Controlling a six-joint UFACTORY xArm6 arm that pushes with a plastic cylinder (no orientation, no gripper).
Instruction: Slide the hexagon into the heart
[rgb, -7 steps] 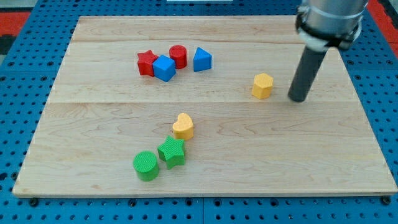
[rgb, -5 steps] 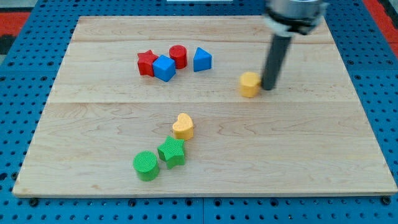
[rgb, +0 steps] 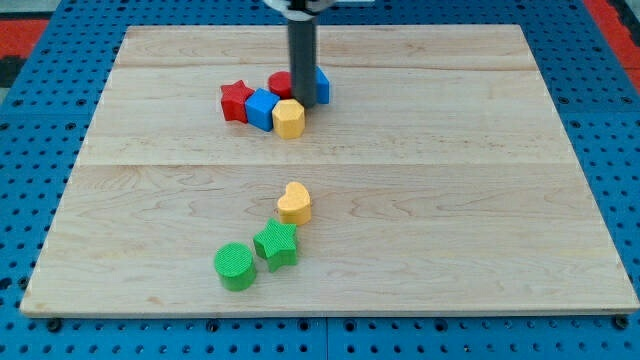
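Note:
The yellow hexagon (rgb: 288, 118) lies in the upper middle of the wooden board, touching the blue cube (rgb: 262, 108). My tip (rgb: 302, 104) is just above and to the right of the hexagon, touching or nearly touching it. The yellow heart (rgb: 294, 203) lies well below the hexagon, near the board's middle, and apart from it.
A red star (rgb: 236, 100), a red cylinder (rgb: 280, 83) and a blue triangular block (rgb: 322, 86), partly hidden by the rod, cluster around the hexagon. A green star (rgb: 276, 244) and a green cylinder (rgb: 234, 266) lie just below the heart.
My tip swept left from the view's right and pushed the hexagon left, from the right middle up against the blue cube. The blue triangular block and the red cylinder shifted slightly; the other blocks stayed about where they were.

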